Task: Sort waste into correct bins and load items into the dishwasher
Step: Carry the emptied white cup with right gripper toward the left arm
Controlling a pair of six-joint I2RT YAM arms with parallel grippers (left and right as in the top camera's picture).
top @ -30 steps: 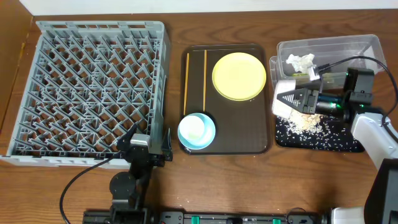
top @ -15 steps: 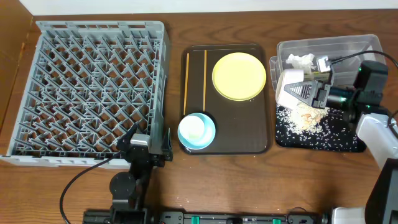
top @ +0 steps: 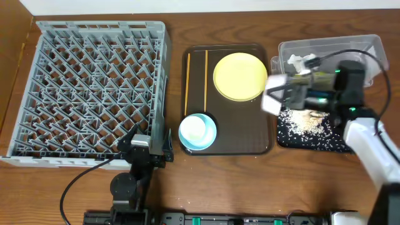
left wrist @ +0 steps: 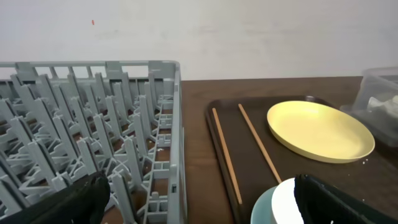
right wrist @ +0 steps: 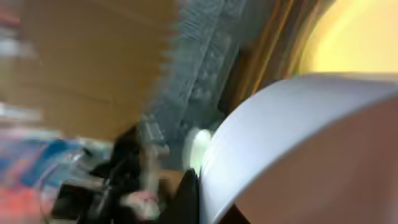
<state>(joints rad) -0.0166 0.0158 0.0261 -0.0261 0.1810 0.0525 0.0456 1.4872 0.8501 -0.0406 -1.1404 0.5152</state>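
Grey dish rack (top: 94,87): fills the left of the table, nothing seen among its pegs.

Dark brown serving tray (top: 237,128): centre of the table, just right of the rack.

Clear tub (top: 369,47): far right corner. The right arm's cable and body cross over it.

Black tray (top: 294,140): in front of the tub, right of the serving tray.

Yellow plate (top: 240,76): flat on the far right part of the serving tray.

Light blue bowl (top: 197,131): near left corner of the serving tray, upright, pale inside.

White bowl (top: 274,99): off the table, tilted and motion-blurred. It hangs over the gap between the serving tray's right edge and the black tray.

Right gripper (top: 289,95): jaws closed on the white bowl. In the wrist view the bowl fills the lower right of the picture beside a dark finger (right wrist: 189,193).

Left gripper (top: 149,147): low at the rack's near right corner. Fingers (left wrist: 74,202) spread wide, nothing between them.

Two orange-yellow sticks (top: 187,84): side by side along the serving tray's left edge.

White paper scrap (top: 299,61): inside the tub, at its left end.

Rice-like crumbs (top: 306,124): heaped on the black tray's left part, with specks scattered across it.
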